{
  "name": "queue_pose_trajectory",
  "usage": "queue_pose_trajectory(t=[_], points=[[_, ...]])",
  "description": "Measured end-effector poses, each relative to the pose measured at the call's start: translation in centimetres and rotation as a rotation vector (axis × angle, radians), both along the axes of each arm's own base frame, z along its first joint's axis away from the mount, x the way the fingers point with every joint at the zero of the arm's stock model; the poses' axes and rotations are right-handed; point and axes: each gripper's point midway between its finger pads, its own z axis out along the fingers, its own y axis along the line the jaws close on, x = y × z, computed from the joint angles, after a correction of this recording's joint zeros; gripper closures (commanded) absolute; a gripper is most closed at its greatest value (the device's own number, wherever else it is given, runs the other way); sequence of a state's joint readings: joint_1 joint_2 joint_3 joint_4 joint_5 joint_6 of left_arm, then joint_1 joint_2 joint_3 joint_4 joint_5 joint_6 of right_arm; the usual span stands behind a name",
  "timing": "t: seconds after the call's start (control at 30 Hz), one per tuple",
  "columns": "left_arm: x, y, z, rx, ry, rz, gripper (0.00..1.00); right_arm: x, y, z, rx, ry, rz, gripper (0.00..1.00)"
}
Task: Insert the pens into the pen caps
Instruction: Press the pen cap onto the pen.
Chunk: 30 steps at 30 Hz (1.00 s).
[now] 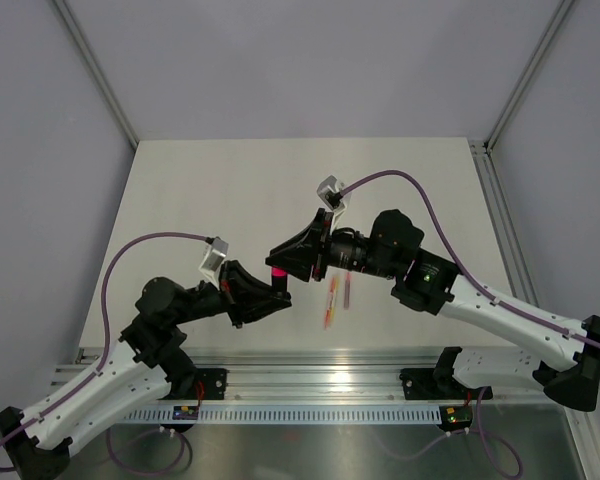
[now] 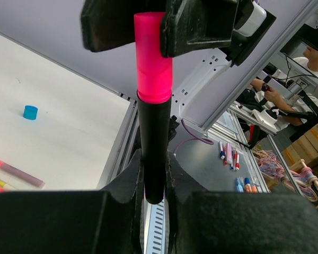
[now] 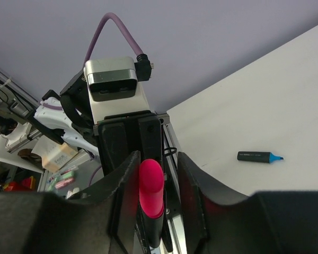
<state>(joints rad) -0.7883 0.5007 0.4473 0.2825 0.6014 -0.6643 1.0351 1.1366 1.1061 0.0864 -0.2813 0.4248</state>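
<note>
A black-barrelled pen (image 2: 153, 148) stands upright in my left gripper (image 2: 155, 180), which is shut on its lower end. A bright pink pen cap (image 2: 153, 58) sits on the pen's top. My right gripper (image 3: 159, 159) straddles this pink cap (image 3: 151, 182): one finger touches it and a gap shows on the other side, so the jaws are open. In the top view both grippers meet at the pink cap (image 1: 278, 272) above the table's front middle. A blue cap (image 2: 30, 111) stands alone on the table. Thin pens (image 1: 332, 300) lie near the front edge.
A black pen with a blue tip (image 3: 258, 156) lies on the white table (image 1: 230, 200). The thin pens (image 2: 10, 172) lie at the left of the left wrist view. An aluminium rail (image 1: 310, 365) runs along the near edge.
</note>
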Motion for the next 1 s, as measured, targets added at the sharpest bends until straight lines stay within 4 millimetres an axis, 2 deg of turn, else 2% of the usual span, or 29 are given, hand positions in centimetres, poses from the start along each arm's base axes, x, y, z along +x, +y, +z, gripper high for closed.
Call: queue_pose_trajectory(t=[0.13,0.33,0.67,1.0], points=[[0.2,-0.1,-0.2,0.007,0.011,0.006,1.00,-0.1,0.1,0.0,0.011,0.011,0.008,0.86],[0.3,-0.2,-0.5,0.015,0.019,0.007,1.00,-0.2,0.1,-0.3,0.011,0.024,0.013,1.00],[-0.1,-0.8,-1.5,0.056,0.036,-0.039,1.00,-0.9,-1.5,-1.7,-0.023,0.052,0.007,1.00],[-0.8,-1.0,-2.5,0.128,0.063,-0.084,1.00,-1.7,-1.5,-3.0,-0.001,0.051,-0.055,1.00]])
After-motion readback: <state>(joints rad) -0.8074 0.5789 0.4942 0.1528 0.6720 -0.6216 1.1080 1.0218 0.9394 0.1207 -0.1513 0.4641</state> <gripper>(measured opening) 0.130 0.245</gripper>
